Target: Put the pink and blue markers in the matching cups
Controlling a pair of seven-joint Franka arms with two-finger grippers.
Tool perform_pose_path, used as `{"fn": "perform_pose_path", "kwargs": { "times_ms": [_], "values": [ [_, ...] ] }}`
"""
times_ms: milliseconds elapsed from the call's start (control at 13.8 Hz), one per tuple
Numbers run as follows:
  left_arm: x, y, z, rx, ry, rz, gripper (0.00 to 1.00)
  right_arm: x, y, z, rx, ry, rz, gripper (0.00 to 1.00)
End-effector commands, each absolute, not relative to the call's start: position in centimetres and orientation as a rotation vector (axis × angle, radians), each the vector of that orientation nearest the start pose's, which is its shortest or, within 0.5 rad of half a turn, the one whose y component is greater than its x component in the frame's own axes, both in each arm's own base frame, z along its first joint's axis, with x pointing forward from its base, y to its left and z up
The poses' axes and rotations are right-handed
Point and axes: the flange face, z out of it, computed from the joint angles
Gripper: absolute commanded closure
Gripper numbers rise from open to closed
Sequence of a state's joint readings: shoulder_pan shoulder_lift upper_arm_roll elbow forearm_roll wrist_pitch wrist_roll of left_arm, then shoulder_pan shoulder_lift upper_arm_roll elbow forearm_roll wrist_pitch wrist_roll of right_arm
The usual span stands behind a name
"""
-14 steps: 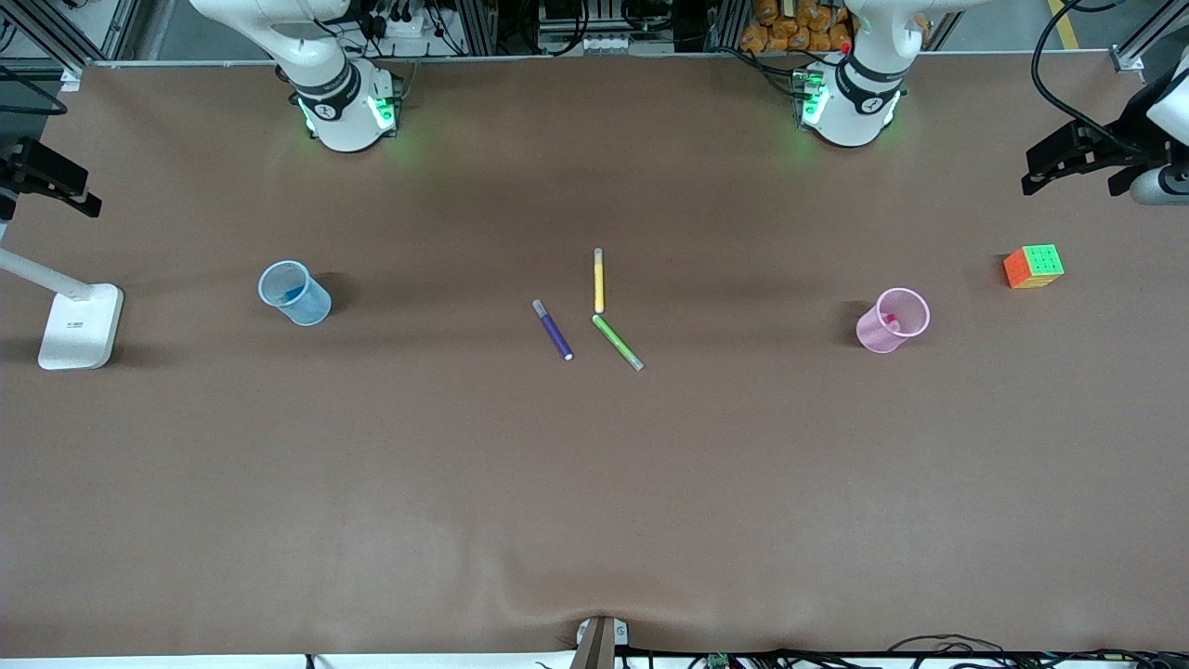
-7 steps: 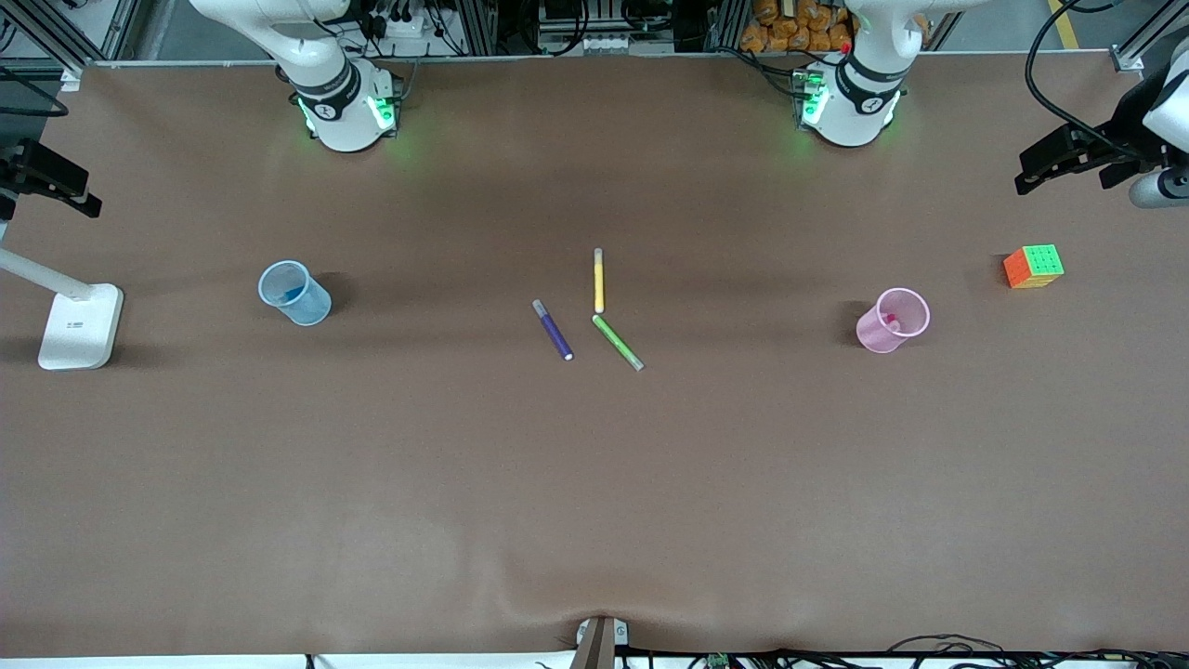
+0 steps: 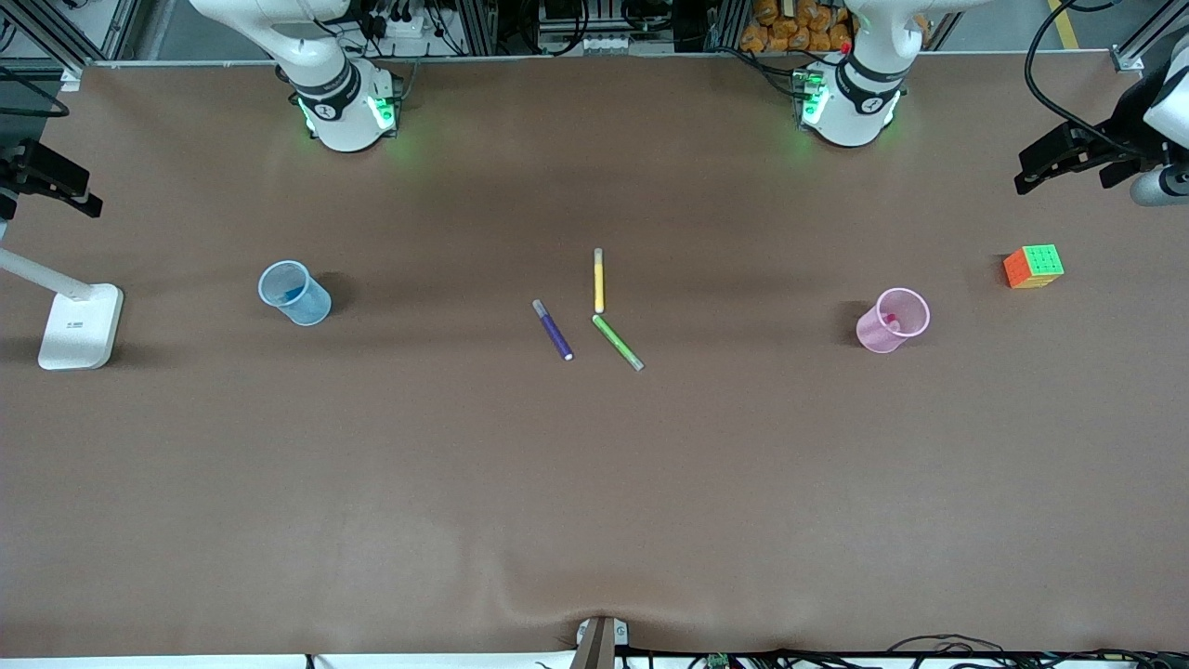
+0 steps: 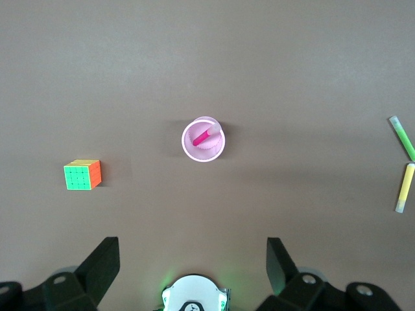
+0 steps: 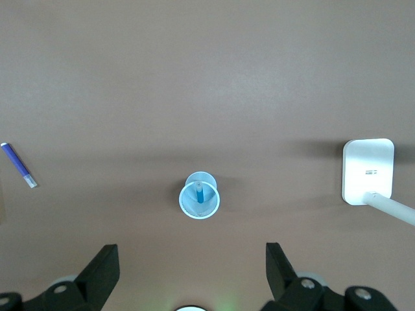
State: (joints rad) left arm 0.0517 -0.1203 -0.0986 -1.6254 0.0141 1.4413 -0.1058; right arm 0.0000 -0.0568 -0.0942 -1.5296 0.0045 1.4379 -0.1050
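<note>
Both markers sit in their cups; nothing on the table has shifted since a second ago.

The pink marker (image 4: 203, 136) stands in the pink cup (image 4: 203, 140), the blue marker (image 5: 200, 192) in the blue cup (image 5: 200, 195). The left gripper (image 4: 193, 262) and right gripper (image 5: 192, 267) hang high above them, jaws wide apart and empty. Purple marker (image 3: 553, 330), yellow marker (image 3: 599, 280) and green marker (image 3: 618, 342) lie between the cups; a cube (image 3: 1033, 266) and lamp base (image 3: 81, 326) sit at the table's ends.

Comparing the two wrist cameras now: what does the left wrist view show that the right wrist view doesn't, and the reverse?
Only the left wrist view: the translucent pink cup with the magenta-pink marker standing in it, the multicoloured puzzle cube, the green marker and the yellow marker.
Only the right wrist view: the translucent blue cup holding the blue marker, the purple marker and the white lamp base.
Both: brown table and that arm's own open gripper, left gripper, right gripper, high above its cup.
</note>
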Motion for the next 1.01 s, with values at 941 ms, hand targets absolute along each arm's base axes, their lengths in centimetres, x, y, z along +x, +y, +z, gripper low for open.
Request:
{"fn": "perform_pose_path", "kwargs": {
  "times_ms": [941],
  "values": [
    [50.31,-3.45,65.21,-3.087,-0.17,0.153,0.0,51.63,-5.68,66.39,-3.136,0.001,0.063,0.0]
  ]
}}
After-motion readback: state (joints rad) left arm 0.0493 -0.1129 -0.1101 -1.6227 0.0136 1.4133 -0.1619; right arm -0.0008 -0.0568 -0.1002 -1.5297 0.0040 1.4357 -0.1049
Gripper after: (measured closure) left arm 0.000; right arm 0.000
